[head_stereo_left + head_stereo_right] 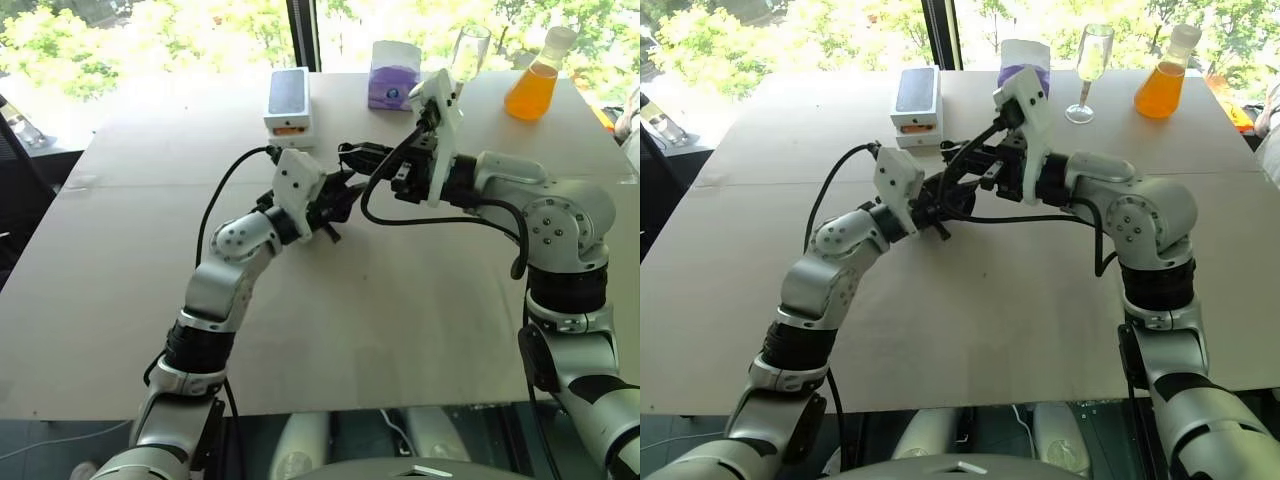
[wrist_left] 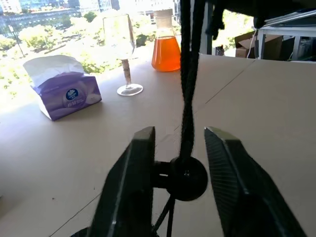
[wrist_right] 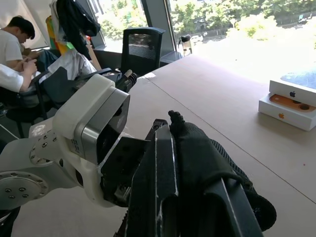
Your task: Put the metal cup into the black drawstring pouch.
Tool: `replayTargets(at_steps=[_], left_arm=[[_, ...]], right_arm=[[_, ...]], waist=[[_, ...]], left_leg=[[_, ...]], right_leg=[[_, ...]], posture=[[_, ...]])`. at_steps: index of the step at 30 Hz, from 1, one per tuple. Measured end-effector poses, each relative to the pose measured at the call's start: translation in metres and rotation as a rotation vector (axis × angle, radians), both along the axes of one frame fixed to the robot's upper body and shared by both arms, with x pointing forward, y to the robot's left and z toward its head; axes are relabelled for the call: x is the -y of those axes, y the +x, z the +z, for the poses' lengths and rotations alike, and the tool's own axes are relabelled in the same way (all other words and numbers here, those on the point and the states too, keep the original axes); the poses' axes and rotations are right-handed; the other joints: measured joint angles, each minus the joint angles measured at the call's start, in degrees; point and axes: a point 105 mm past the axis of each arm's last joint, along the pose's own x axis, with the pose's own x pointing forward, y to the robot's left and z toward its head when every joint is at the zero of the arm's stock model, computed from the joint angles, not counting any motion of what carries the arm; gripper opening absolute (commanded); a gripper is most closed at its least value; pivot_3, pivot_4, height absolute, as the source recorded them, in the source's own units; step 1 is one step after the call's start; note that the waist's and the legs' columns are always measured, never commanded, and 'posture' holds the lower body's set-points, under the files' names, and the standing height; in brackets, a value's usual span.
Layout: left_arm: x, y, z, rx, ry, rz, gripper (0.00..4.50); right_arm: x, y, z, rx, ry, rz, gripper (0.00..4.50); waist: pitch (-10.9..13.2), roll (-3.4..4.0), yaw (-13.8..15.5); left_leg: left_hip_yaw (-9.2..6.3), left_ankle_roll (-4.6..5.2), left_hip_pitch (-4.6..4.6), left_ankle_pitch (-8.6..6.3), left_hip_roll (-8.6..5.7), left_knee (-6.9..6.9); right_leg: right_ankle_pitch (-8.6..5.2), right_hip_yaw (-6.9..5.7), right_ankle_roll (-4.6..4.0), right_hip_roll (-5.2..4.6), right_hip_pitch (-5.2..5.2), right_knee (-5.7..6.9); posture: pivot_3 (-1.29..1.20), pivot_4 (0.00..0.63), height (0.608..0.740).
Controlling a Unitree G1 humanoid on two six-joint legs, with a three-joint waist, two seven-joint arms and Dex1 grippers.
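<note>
One black drawstring pouch [image 3: 202,158] (right claw [image 3: 192,217] clamped on it).

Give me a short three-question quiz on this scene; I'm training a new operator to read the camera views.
1. True or false: the champagne glass lies tipped over on the table.
2. What does the right end effector grip? A) the tissue box B) the black drawstring pouch C) the white box
3. Fill in: the flask holds ___ liquid.
Key: 1 false, the champagne glass stands upright on the table. 2 B. 3 orange.
</note>
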Motion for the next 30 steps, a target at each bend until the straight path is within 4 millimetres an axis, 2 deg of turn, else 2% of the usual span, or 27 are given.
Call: replayTargets(at_steps=[6,8,11,14,23,27,29,30], left_arm=[[-0.002,0.002,-0.004,0.002,0.017,0.028,0.21],[-0.006,0.006,-0.008,-0.002,0.036,0.066,0.21],[-0.018,0.015,-0.024,-0.042,0.068,0.141,0.21],[-0.029,0.021,-0.036,-0.056,0.112,0.207,0.21],[-0.038,0.027,-0.028,0.003,0.129,0.269,0.21],[-0.039,0.029,-0.03,0.0,0.141,0.279,0.21],[-0.039,0.029,-0.033,-0.009,0.144,0.275,0.21],[-0.038,0.029,-0.036,-0.024,0.145,0.266,0.21]], right_arm=[[0.002,0.001,-0.001,-0.007,0.005,-0.005,0.0],[0.007,0.002,0.005,-0.01,0.044,-0.01,0.0],[0.02,0.007,0.02,-0.008,0.118,-0.042,0.0],[0.034,0.015,0.049,0.021,0.199,-0.08,0.0],[0.054,0.031,0.077,-0.015,0.303,-0.142,0.0],[0.067,0.036,0.073,-0.024,0.287,-0.198,0.0],[0.083,0.039,0.056,-0.038,0.251,-0.256,0.0],[0.093,0.039,0.042,-0.047,0.221,-0.292,0.0]], waist=[[0.0,0.0,0.01],[0.0,0.0,0.04],[0.0,0.0,-0.03],[0.0,0.0,0.0],[0.0,0.0,0.04],[-0.01,-0.01,0.05],[-0.03,-0.05,0.32],[-0.04,-0.06,0.49]], left_leg=[[0.0,0.0,0.0,0.0,0.0,0.01],[0.0,0.0,0.0,0.0,0.0,0.01],[0.01,0.0,0.0,0.0,0.0,0.02],[-0.01,0.0,0.0,0.0,0.0,0.01],[0.01,0.0,0.0,0.0,0.0,0.01],[0.02,0.01,-0.04,0.0,0.0,0.02],[-0.03,0.03,-0.1,-0.01,0.0,0.04],[-0.06,0.04,-0.17,-0.02,0.0,0.06]], right_leg=[[0.0,-0.01,0.0,0.0,0.0,0.01],[0.0,-0.07,0.0,0.0,0.01,0.01],[0.0,-0.15,0.0,0.01,0.0,0.04],[0.0,-0.17,0.0,0.01,-0.02,0.05],[0.0,-0.13,0.0,-0.01,-0.01,0.05],[0.0,-0.12,0.0,-0.02,-0.01,0.03],[0.0,-0.1,0.0,-0.05,0.01,-0.01],[0.0,-0.12,0.0,-0.06,0.01,-0.02]], posture=[[0.0,0.15,0.74],[0.0,0.15,0.74],[0.0,0.15,0.74],[0.0,0.15,0.74],[0.0,0.15,0.74],[0.0,0.15,0.74],[0.0,0.15,0.74],[0.0,0.15,0.74]])
